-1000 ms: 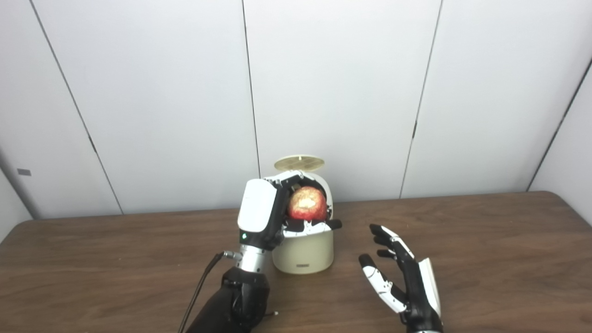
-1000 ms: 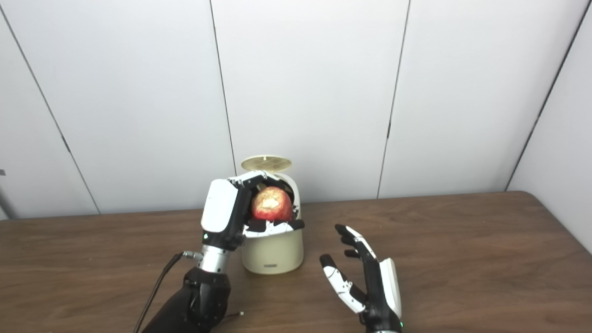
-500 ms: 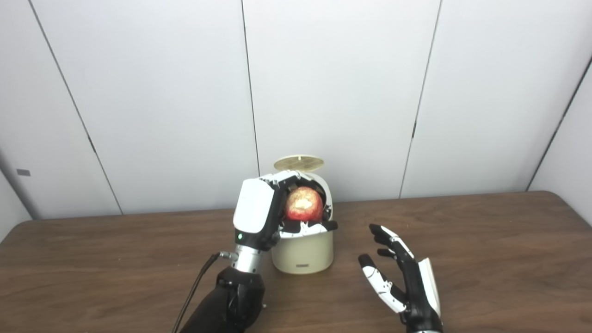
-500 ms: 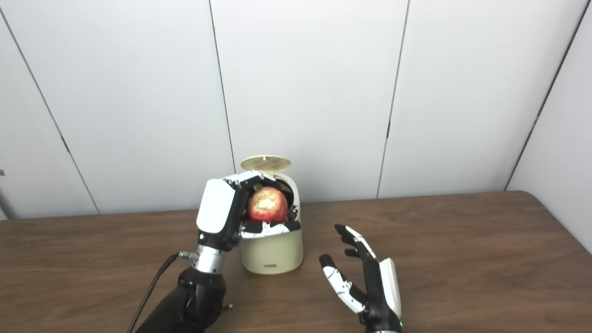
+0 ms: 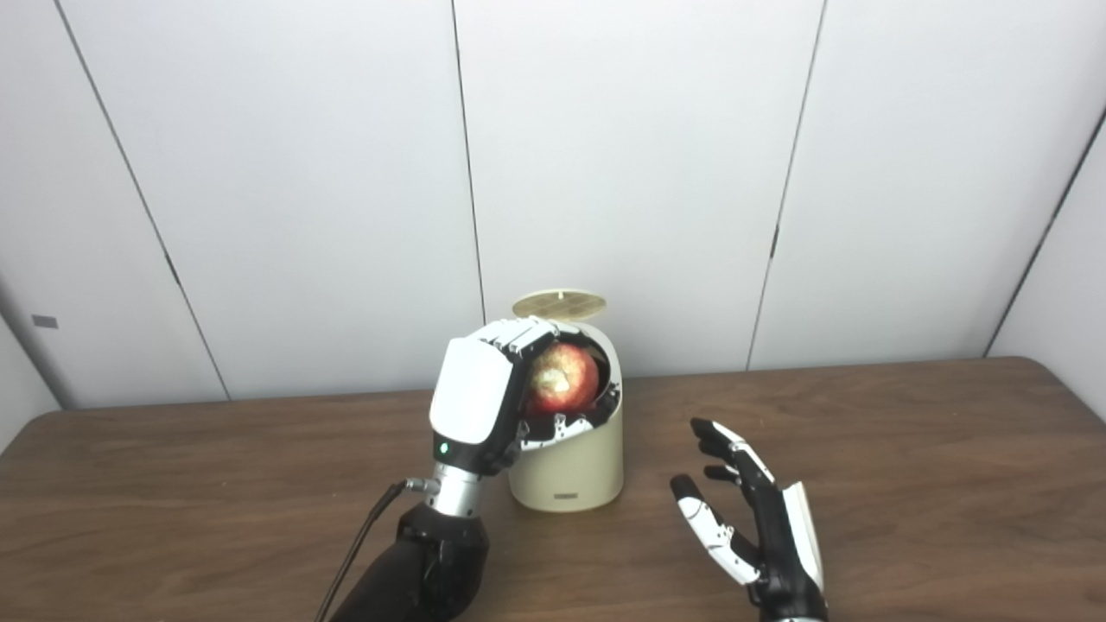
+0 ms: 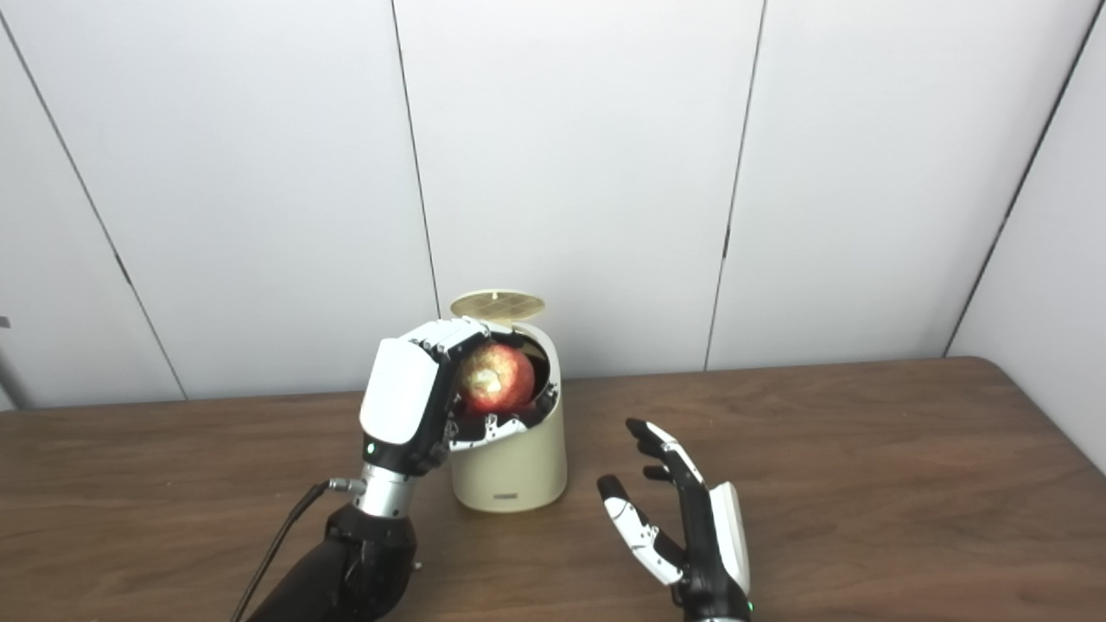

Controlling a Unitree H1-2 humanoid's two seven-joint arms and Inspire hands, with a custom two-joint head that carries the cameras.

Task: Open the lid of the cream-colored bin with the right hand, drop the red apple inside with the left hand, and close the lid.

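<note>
The cream-colored bin (image 5: 568, 466) stands on the table near the wall, its round lid (image 5: 558, 305) flipped up behind the opening. My left hand (image 5: 475, 399) is shut on the red apple (image 5: 566, 378) and holds it at the bin's slanted mouth, the fingers curled over its top and the thumb under it. The apple's lower part is hidden by the fingers and the rim. To the right of the bin, my right hand (image 5: 747, 518) hovers just above the table, open, palm turned toward the bin, holding nothing.
The brown wooden table (image 5: 907, 466) runs across the view, with white wall panels (image 5: 622, 173) right behind the bin. A black cable (image 5: 359, 540) trails from my left wrist toward the bottom edge.
My left hand has drawn a little left and down and tilted the apple over into the bin's opening. The thumb no longer juts past the rim. The right hand has stayed still.
</note>
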